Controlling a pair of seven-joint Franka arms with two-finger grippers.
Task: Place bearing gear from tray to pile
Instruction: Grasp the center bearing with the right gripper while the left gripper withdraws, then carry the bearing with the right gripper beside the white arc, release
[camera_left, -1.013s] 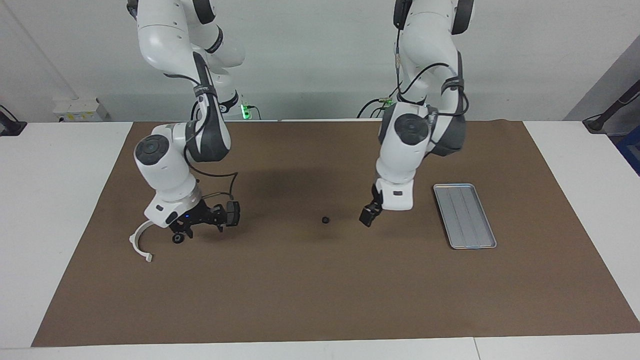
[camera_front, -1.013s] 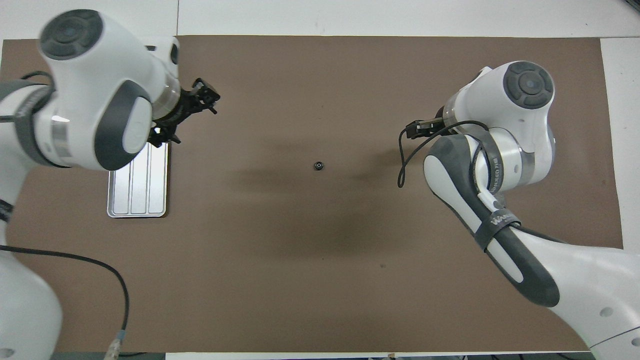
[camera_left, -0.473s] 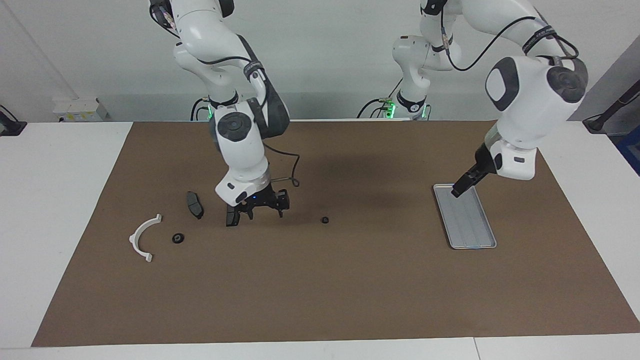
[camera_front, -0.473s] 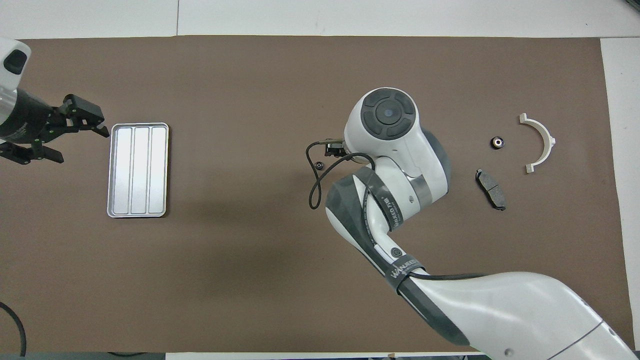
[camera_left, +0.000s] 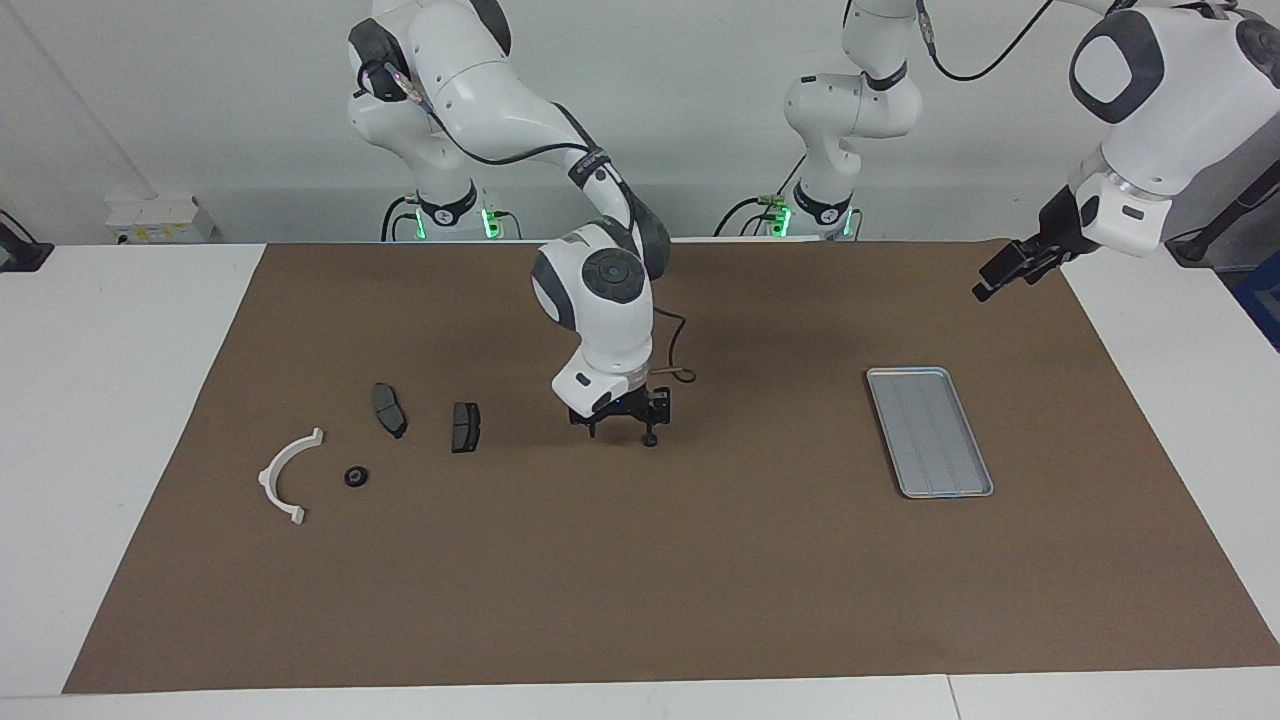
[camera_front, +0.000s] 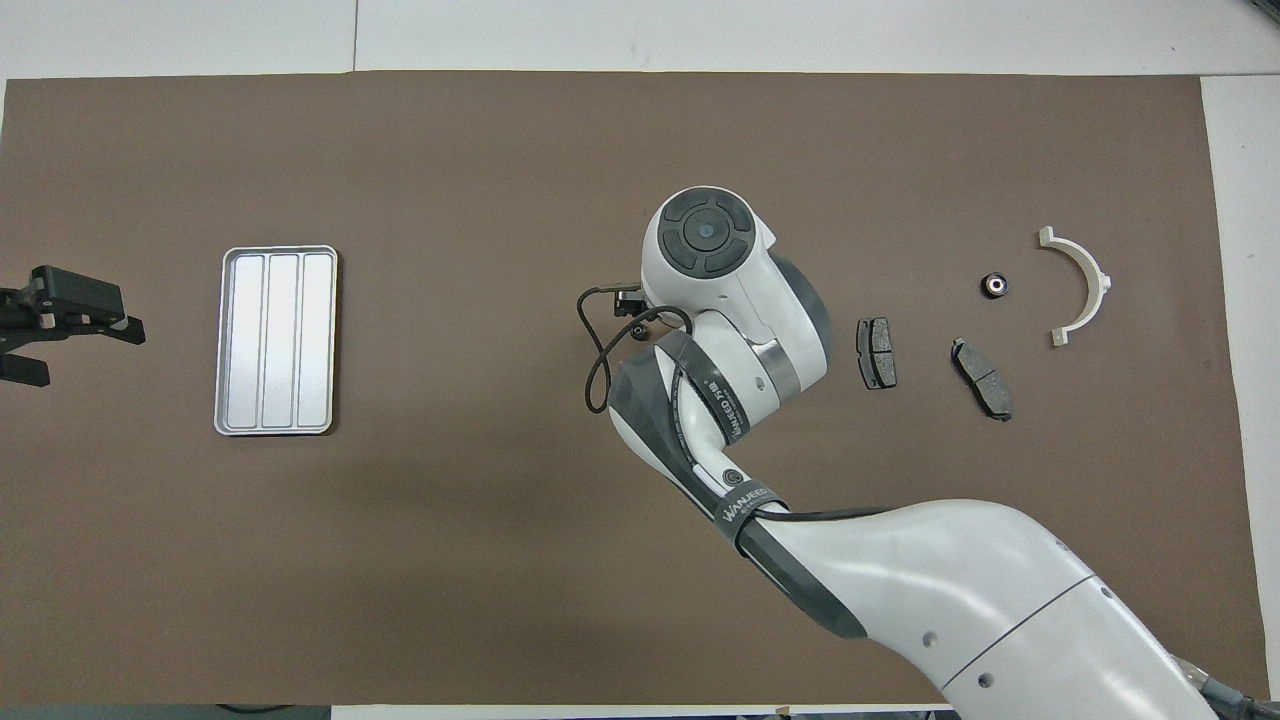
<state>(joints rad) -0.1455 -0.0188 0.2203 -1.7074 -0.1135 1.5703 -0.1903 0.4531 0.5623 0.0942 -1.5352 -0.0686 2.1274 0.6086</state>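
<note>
What worries us most is a missed or skewed grasp. The bearing gear (camera_left: 650, 440) is small and round, and the right end effector (camera_left: 620, 432) is down low at it with its fingers spread wide apart and nothing clamped between them. From the facing view the gear seems to sit right at the fingertip toward the left arm's end, not centred in the gap. If the fingers close from there, we judge that one finger could shove the gear sideways across the brown mat (camera_left: 700, 580), or pinch it by the edge so that it pops out or rolls. Whether that fingertip touches the gear we cannot tell. From overhead the wrist covers most of the end effector, and only the gear shows, just beside it.

A second risk is the carry. The nearer brake pad (camera_left: 465, 427) lies on the way to the pile, so a low sweep could knock it.

The gear lies on the counter near the middle of the mat, between the tray (camera_left: 905, 385) and the pile. The tray holds nothing. The pile toward the right arm's end also has a second brake pad (camera_left: 388, 409), a white half-ring (camera_left: 283, 472) and another small black round part (camera_left: 356, 476).

The left end effector (camera_left: 1008, 272) waits raised over the mat's edge at the left arm's end, fingers apart and empty.
</note>
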